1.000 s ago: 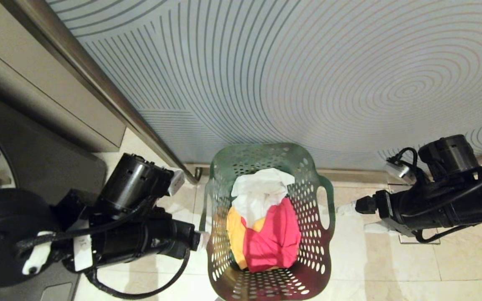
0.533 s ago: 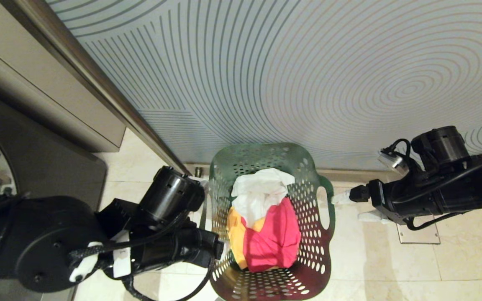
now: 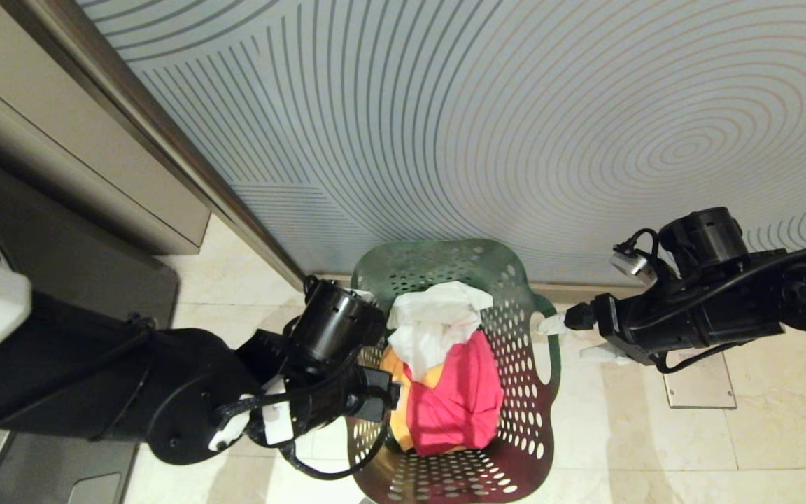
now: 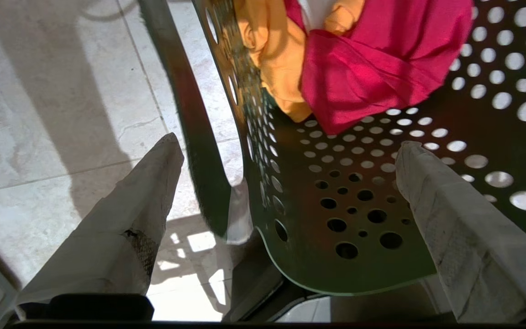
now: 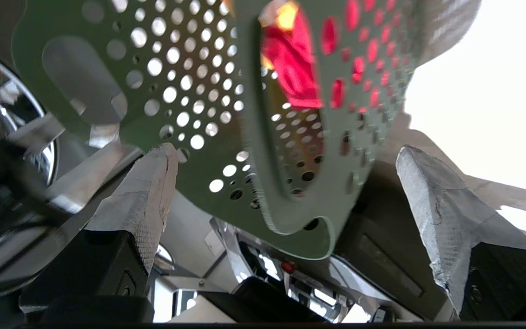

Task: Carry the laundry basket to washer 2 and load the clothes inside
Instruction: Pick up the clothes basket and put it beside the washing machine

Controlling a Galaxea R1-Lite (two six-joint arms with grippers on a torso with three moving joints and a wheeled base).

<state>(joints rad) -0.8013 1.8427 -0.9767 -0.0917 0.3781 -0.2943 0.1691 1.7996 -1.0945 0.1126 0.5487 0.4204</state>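
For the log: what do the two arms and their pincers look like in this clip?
Both arms are matte black, built of fat cylindrical housings with loose black cables looping alongside. The left arm carries white labels or tape patches; the right arm has a small silvery module near its round housing. The left pincer and right pincer each have two wedge-shaped fingers wrapped in worn, textured off-white covering on black mounts.

Head view's evenly lit, warm indoor light, pretty sharp. Soft shadows fall on the tile floor [image 3: 760, 448] under the arms. Right wrist view is blown out white on one side, and the laundry basket [image 5: 208, 114] wall up close is soft. Left wrist view shows sunny patches through the basket holes.
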